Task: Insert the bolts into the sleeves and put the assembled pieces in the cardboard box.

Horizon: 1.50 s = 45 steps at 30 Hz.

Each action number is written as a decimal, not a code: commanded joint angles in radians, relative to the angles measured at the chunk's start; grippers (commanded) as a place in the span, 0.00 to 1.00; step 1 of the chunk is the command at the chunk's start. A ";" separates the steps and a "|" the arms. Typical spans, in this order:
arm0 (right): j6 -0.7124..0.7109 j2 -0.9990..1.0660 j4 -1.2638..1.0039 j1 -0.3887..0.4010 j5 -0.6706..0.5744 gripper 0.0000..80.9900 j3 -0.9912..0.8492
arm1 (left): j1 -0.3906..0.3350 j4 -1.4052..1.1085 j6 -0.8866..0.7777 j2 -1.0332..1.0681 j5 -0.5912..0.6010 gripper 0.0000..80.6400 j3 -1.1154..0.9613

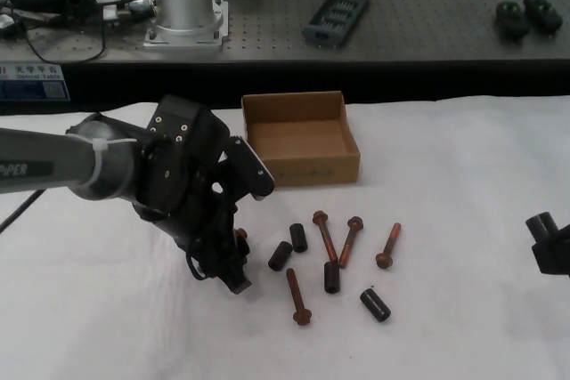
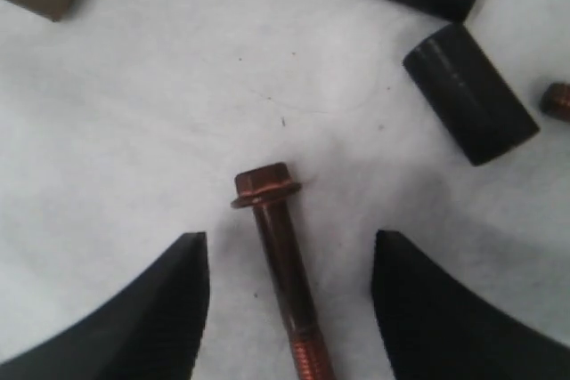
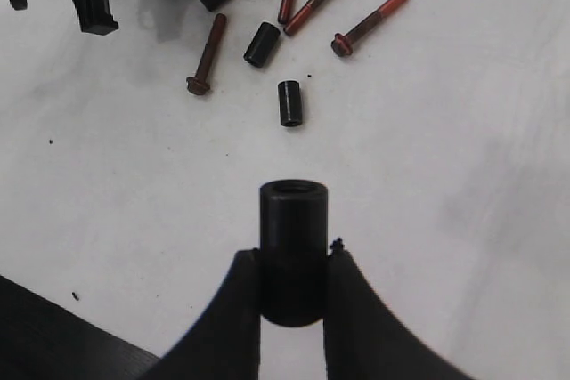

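left wrist view: the left gripper [image 2: 287, 242] hangs released astride a bolt [image 2: 283, 273] lying on the white cloth [image 2: 134, 131], placed to pinch its shank. the right gripper [image 3: 292, 260] is clenched on a sleeve [image 3: 293, 220], bore outward, likely to receive it. the cardboard box [image 1: 307, 171] waits beyond.

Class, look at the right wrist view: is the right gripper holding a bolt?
No: the right gripper is shut on a black sleeve.
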 commanded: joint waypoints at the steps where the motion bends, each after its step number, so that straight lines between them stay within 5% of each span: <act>1: -0.010 -0.005 -0.003 -0.023 -0.014 0.04 -0.001 | -0.002 -0.010 0.009 0.024 -0.015 0.51 -0.005; 21: -0.011 -0.005 -0.003 -0.043 -0.014 0.04 -0.001 | -0.006 -0.035 -0.002 0.035 -0.016 0.01 -0.005; 29: -0.016 -0.005 -0.001 -0.043 -0.014 0.04 -0.001 | -0.046 -0.035 -0.084 -0.039 0.014 0.01 -0.005; 33: -0.059 -0.005 -0.001 -0.043 -0.024 0.04 -0.001 | -0.049 -0.035 -0.317 -0.117 0.058 0.01 -0.005; 45: -0.083 0.008 -0.137 -0.035 -0.336 0.04 -0.001 | 0.014 -0.073 -0.683 -0.419 0.343 0.01 0.095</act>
